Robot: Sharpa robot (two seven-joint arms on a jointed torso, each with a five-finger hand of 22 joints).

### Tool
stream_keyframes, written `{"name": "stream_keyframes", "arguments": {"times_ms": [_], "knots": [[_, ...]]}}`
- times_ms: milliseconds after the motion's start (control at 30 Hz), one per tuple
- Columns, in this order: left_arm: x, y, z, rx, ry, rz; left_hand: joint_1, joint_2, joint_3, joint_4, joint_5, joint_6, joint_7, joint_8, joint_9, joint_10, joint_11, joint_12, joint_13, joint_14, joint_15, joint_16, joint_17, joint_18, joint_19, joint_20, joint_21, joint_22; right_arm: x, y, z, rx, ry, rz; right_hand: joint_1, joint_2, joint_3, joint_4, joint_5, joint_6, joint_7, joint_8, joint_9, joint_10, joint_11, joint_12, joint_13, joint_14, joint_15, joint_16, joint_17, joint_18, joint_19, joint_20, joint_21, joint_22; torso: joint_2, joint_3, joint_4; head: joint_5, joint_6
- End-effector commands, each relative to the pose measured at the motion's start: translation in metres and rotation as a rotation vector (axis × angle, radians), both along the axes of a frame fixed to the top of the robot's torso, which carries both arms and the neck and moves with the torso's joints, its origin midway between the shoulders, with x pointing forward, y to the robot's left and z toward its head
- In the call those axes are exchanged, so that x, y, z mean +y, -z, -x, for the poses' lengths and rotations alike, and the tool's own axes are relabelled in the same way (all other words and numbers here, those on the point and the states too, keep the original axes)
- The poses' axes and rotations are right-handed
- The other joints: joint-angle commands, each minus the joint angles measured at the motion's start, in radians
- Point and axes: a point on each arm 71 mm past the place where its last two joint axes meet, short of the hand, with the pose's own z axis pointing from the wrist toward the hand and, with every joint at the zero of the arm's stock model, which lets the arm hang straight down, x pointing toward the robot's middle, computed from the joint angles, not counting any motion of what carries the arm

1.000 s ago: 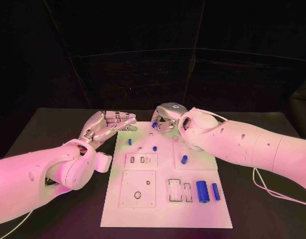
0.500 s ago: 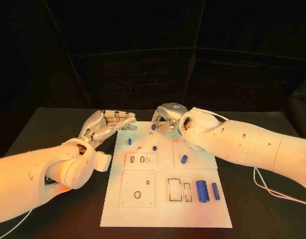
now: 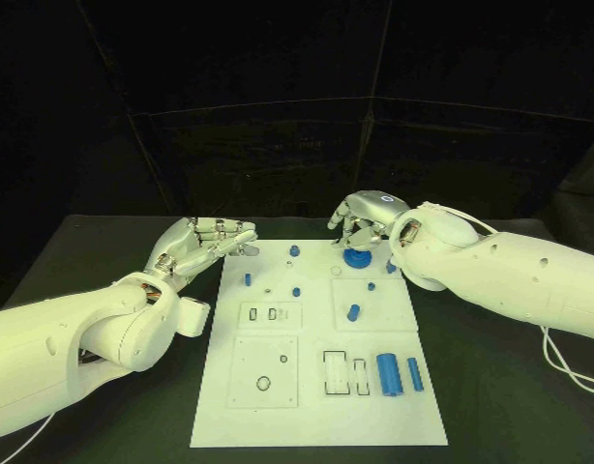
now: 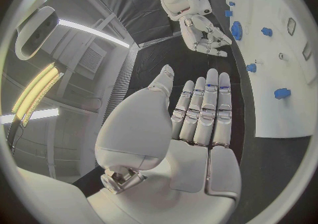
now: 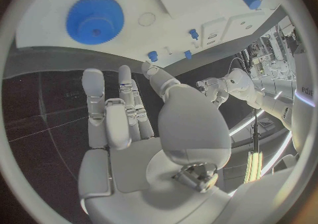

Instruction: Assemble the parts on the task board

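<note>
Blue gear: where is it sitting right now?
In the head view the blue gear lies on the task board near its far right corner, just in front of the right hand, whose fingers hold nothing.

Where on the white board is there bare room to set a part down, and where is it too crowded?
Bare patch on the task board: the near strip below the two big blue cylinders. Crowded: the far end, where the blue gear and small blue pegs sit between the left hand and right hand.
</note>
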Motion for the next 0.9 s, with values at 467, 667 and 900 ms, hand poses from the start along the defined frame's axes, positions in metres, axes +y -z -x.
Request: {"name": "stream_keyframes", "arguments": {"times_ms": [467,667,900], "knots": [[0.000,-0.001,-0.002,-0.004,0.014,0.000,-0.001,0.012,-0.001,-0.007,0.004,0.002,0.003,-0.003,-0.001,-0.002,-0.001,-0.007,-0.001,-0.003,0.002,-0.007,0.001,0.007,0.008,0.002,-0.003,-0.002,-0.051,0.009,-0.001,0.230,0.146,0.028,0.200,-0.020,-0.411,0.366,0.062,-0.064,-0.006,0.048,0.003,0.007,-0.003,0.878,0.941,0.064,-0.008,0.101,0.196,-0.019,0.061,-0.010,0.054,0.087,0.003,0.0032,-0.0047,0.001,-0.001],[0.000,-0.001,-0.003,-0.003,0.014,0.000,-0.001,0.012,-0.001,-0.007,0.004,0.002,0.003,-0.003,-0.001,-0.002,-0.001,-0.007,-0.001,-0.003,0.002,-0.007,0.001,0.007,0.008,0.002,-0.003,-0.002,-0.048,0.011,-0.004,0.233,0.143,0.051,0.229,-0.014,-0.415,0.394,0.074,-0.078,0.000,0.062,0.004,0.050,0.003,1.028,1.099,0.067,-0.003,0.114,0.224,-0.020,0.061,-0.004,0.062,0.094,0.001,0.0009,-0.0039,0.003,-0.009],[0.000,0.000,-0.003,-0.003,0.014,-0.001,-0.001,0.012,-0.001,-0.008,0.004,0.001,0.003,-0.003,-0.001,-0.002,-0.001,-0.008,-0.001,-0.003,0.002,-0.008,0.002,0.007,0.008,0.002,-0.003,-0.002,-0.045,0.011,-0.006,0.220,0.141,0.066,0.240,-0.008,-0.414,0.403,0.082,-0.083,0.002,0.072,0.004,0.065,0.005,1.077,1.152,0.069,-0.001,0.119,0.237,-0.021,0.064,-0.002,0.067,0.101,0.001,-0.0002,-0.0045,0.002,-0.009]]}}
